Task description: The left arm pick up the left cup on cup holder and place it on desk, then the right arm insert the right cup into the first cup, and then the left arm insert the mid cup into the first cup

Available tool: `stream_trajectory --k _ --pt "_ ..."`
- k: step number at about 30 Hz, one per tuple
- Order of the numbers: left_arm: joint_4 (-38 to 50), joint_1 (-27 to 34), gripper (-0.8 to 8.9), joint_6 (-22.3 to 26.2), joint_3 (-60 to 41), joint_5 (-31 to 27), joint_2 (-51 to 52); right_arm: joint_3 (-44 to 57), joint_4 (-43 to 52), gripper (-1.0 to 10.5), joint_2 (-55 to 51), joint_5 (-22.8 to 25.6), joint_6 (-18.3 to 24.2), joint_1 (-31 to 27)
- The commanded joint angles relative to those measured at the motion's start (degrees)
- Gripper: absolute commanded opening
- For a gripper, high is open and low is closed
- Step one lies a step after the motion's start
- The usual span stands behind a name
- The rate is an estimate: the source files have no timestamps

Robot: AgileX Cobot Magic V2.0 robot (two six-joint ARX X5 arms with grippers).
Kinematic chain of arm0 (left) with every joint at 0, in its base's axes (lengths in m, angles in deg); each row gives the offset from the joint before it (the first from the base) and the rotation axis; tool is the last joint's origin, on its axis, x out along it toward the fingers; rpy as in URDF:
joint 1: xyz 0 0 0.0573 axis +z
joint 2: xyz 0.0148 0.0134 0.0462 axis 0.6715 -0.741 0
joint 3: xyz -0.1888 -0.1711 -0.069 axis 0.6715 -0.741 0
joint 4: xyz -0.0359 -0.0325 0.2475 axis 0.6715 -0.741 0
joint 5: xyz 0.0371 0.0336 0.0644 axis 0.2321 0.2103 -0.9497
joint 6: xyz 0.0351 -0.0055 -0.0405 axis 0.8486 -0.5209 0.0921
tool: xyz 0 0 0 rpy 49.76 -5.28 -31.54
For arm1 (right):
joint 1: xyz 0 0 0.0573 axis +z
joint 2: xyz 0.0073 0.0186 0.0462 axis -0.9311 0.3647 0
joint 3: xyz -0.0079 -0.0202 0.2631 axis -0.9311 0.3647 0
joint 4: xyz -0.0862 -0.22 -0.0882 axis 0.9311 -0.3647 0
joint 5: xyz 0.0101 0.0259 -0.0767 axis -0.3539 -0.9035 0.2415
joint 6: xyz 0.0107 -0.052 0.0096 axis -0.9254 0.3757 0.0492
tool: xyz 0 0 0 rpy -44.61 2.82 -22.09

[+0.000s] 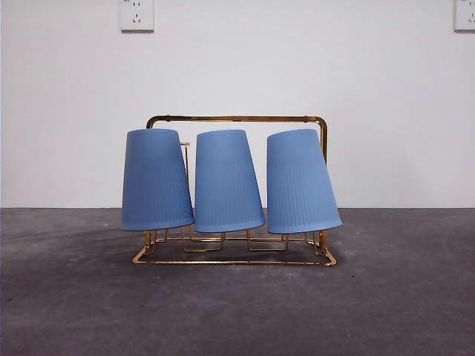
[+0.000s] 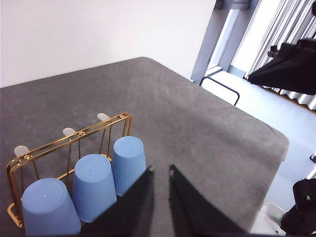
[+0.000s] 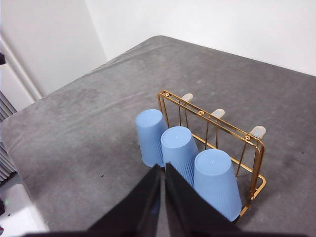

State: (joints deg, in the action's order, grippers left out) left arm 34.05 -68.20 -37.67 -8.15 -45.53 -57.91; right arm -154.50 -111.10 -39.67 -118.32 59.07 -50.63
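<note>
1. All three cups sit inverted on the cup holder (image 1: 236, 119); the left cup (image 1: 155, 179) is untouched.
2. My left gripper (image 2: 159, 170) hangs slightly parted, empty; my right gripper (image 3: 162, 168) nearly closed, empty.
3. I risk dragging the light rack while lifting.

No readable text or labels, as far as visible.

cup holder (image 1: 237, 119): on desk (image 1: 237, 311) | three blue cups (image 1: 225, 180): upside down on pegs, tilted
</note>
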Motion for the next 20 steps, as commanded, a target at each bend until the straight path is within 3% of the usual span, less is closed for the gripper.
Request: stream_trajectory --k 1,3,6,11,20 --pt "0.3 -0.2 2.63 1.4 1.2 0.0 -0.9 -1.1 0.3 1.8 0.5 0.9 0.3 0.3" --pt "0.3 -0.2 4.21 1.4 1.2 -0.2 -1.2 -1.1 0.3 3.3 0.7 1.4 -0.3 0.3" --pt "0.3 -0.2 5.33 1.4 1.2 -0.2 -1.6 -1.1 0.2 4.9 0.8 1.4 -1.0 0.3" --pt "0.3 -0.2 5.70 1.6 1.2 -0.2 -2.2 -1.1 0.2 5.6 0.8 1.4 -1.2 0.3" --pt "-0.4 -0.3 5.64 1.5 1.2 -0.2 -1.2 -1.1 0.2 5.6 6.5 1.9 -2.0 2.2"
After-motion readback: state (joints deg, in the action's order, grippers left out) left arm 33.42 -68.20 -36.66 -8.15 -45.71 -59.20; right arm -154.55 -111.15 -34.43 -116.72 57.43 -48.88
